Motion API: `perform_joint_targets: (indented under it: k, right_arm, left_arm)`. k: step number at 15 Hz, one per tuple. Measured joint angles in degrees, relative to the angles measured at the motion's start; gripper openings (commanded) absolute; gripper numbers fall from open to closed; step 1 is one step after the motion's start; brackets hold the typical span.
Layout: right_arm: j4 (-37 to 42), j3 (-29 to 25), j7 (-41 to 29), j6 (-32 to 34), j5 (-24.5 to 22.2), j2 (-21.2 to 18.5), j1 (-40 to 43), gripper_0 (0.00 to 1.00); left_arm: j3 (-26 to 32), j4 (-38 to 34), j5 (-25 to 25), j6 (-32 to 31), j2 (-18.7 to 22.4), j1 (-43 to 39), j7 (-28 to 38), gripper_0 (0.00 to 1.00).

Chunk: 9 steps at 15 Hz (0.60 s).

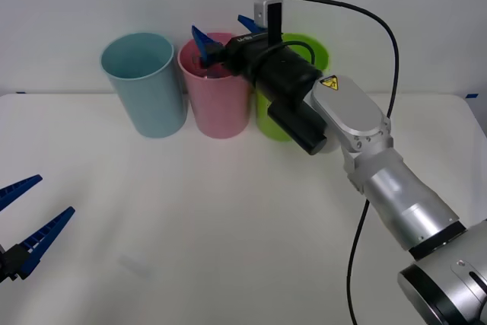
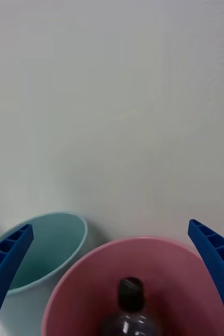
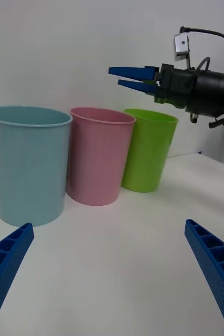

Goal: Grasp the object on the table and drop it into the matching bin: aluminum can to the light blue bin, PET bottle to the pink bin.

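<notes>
The PET bottle [image 2: 131,310], clear with a black cap, lies inside the pink bin [image 2: 91,262], free of the fingers. My right gripper [image 1: 216,23] hovers open just above the pink bin [image 1: 217,104], its blue fingers spread over the rim. From the left wrist, the right gripper [image 3: 115,76] hangs above the pink bin [image 3: 98,157]. The light blue bin [image 1: 148,89] stands beside the pink one. My left gripper [image 1: 53,194] is parked open and empty well above the near left of the table [image 1: 228,226].
A lime green bin [image 1: 266,116] stands on the other side of the pink one, partly behind my right arm. The three bins line up along the table's far edge against a white wall. A black cable loops over the right wrist.
</notes>
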<state>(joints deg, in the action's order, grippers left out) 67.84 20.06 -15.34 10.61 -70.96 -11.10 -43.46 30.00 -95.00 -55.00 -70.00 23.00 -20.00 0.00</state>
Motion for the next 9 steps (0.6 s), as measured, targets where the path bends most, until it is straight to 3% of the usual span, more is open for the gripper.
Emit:
perform_joint_targets:
  k: [9]
  right_arm:
    - [19.61, 1.11, 0.18, 1.60, 0.75, -11.73, 17.38, 1.00]
  left_arm:
    - [0.00, 0.00, 0.00, 0.00, 0.00, 0.00, 0.00, 1.00]
